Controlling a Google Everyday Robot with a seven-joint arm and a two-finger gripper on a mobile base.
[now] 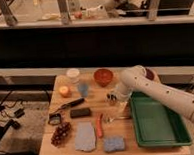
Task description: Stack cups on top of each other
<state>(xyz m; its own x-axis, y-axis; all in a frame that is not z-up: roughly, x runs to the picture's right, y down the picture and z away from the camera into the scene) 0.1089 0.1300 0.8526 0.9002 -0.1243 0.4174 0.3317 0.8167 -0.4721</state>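
Note:
The small silver metal cup stands near the middle of the wooden table. My gripper hangs straight down from the white arm, right at this cup and on its right side. The jaws stand open. I cannot tell whether they touch the cup. Further left, the light-blue tumbler stands upright, apart from the gripper.
A green tray fills the table's right side. A red bowl and a purple bowl sit at the back, along with a white cup and an orange. Grapes, a cloth and a blue sponge lie in front.

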